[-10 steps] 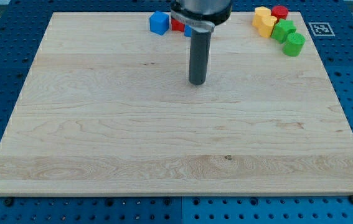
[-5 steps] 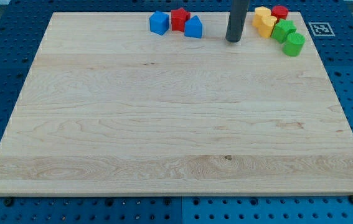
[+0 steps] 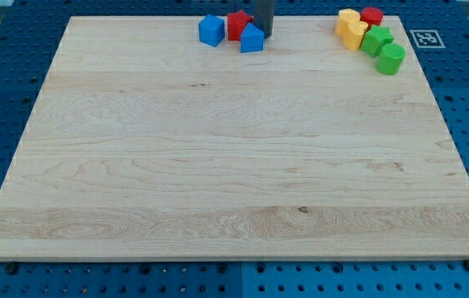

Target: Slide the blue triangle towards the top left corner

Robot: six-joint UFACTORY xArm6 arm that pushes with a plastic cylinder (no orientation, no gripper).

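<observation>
The blue triangle [image 3: 251, 39] sits near the top edge of the wooden board [image 3: 217, 165], just right of a red block [image 3: 237, 25]. My tip [image 3: 264, 33] is at the triangle's upper right side, touching or nearly touching it. A blue cube-like block [image 3: 211, 31] lies left of the red block. The rod runs up out of the view's top.
At the top right stand a cluster of blocks: two yellow blocks [image 3: 351, 27], a red block [image 3: 372, 15] and two green blocks [image 3: 384, 48]. A black-and-white marker tag [image 3: 425, 38] lies off the board's top right corner.
My tip has moved from the board's upper middle to the top right, then left to the blue triangle. The triangle has shifted slightly left and down.
</observation>
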